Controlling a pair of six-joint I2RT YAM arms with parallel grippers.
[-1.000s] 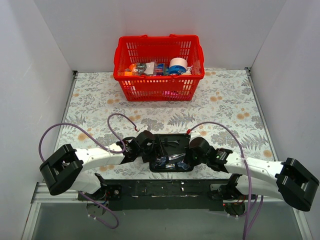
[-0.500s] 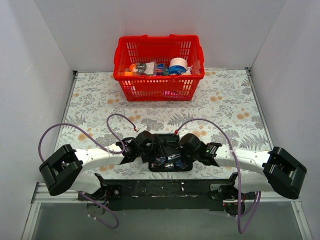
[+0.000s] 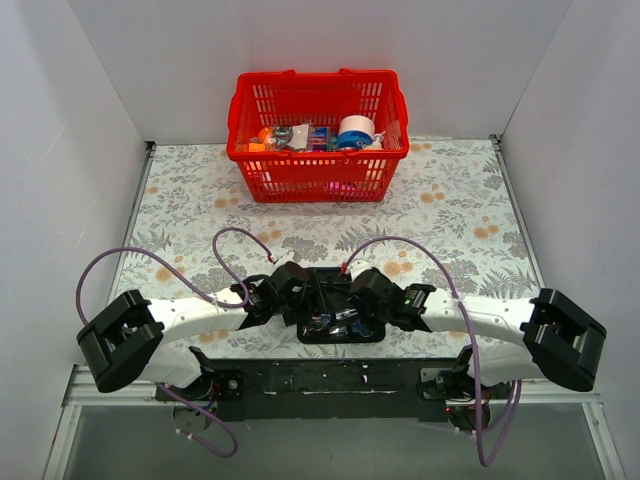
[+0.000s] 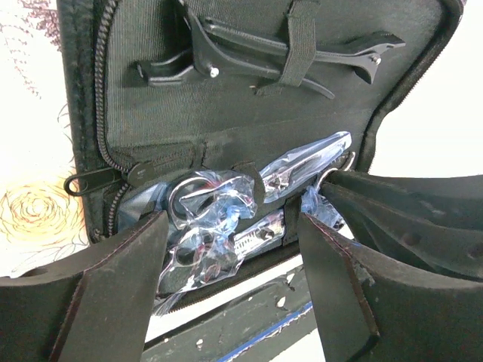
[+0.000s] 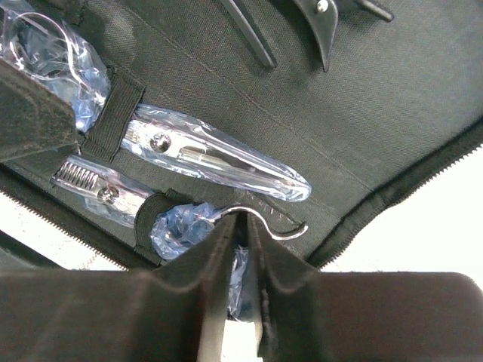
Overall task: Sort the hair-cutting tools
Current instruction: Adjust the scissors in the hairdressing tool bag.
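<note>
Wrapped scissors handle at opening right end effector fingers, inside pouch

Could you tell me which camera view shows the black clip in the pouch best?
Left wrist: the black clip shows end to end under its strap. Right wrist catches only pieces at its top edge; top external shows it too small to discern.
</note>
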